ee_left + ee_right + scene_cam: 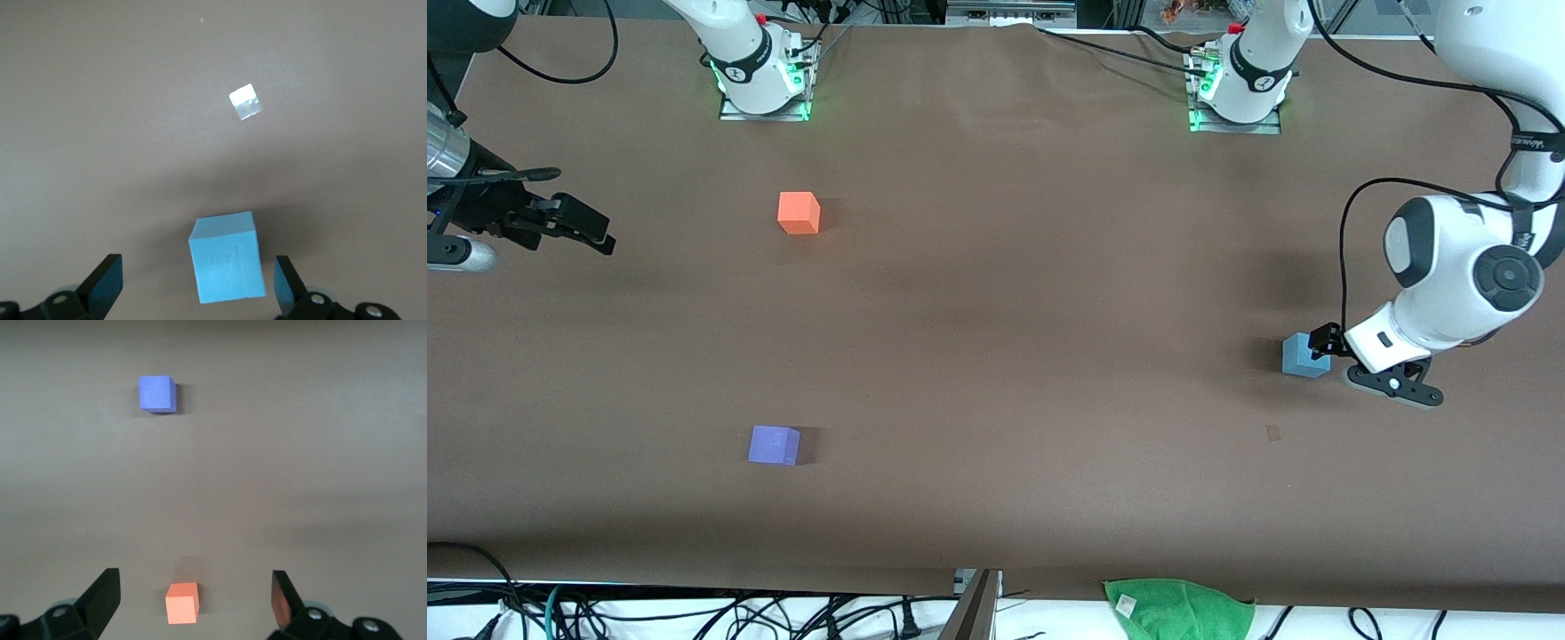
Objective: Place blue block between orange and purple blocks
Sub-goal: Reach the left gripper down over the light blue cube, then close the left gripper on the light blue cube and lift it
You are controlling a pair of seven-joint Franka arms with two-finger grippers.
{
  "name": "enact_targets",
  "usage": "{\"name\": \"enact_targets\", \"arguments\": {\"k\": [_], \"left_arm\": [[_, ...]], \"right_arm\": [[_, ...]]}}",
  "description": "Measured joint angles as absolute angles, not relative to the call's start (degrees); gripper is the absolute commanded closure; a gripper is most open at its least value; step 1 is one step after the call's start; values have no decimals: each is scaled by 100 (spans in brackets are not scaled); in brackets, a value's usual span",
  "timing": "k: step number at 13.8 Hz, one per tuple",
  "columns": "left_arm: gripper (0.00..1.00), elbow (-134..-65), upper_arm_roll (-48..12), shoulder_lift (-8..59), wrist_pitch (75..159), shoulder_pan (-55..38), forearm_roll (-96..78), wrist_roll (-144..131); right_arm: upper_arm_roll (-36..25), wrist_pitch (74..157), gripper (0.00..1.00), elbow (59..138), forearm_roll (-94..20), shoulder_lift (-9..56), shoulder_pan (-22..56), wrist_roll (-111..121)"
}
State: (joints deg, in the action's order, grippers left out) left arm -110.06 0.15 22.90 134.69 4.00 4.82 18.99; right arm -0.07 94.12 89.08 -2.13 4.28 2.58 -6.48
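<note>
The blue block point(1305, 356) sits near the desk's left-arm edge; I see the left gripper point(199, 285) spread above it, the right gripper point(193, 600) spread, waiting.

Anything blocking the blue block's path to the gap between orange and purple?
Nothing visible. The open left gripper is above the blue block at the left arm's end of the table. Bare table lies between it and the gap between the orange block and purple block. The right gripper waits aside, open.
</note>
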Motion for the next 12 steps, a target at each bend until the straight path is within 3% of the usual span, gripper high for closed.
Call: {"name": "enact_targets", "arguments": {"k": [4,10,12], "left_arm": [[0,-11521,14,2378,14187,479,495,1906],[0,-11780,-10,2602,14578,483,495,1905],[57,-11910,-10,2700,14884,486,495,1904]], "right_arm": [[-7,9407,0,8908,-233,449,258,-650],[-11,9390,0,8910,-233,515,252,-649],[-14,9390,0,8910,-233,565,251,-649]]}}
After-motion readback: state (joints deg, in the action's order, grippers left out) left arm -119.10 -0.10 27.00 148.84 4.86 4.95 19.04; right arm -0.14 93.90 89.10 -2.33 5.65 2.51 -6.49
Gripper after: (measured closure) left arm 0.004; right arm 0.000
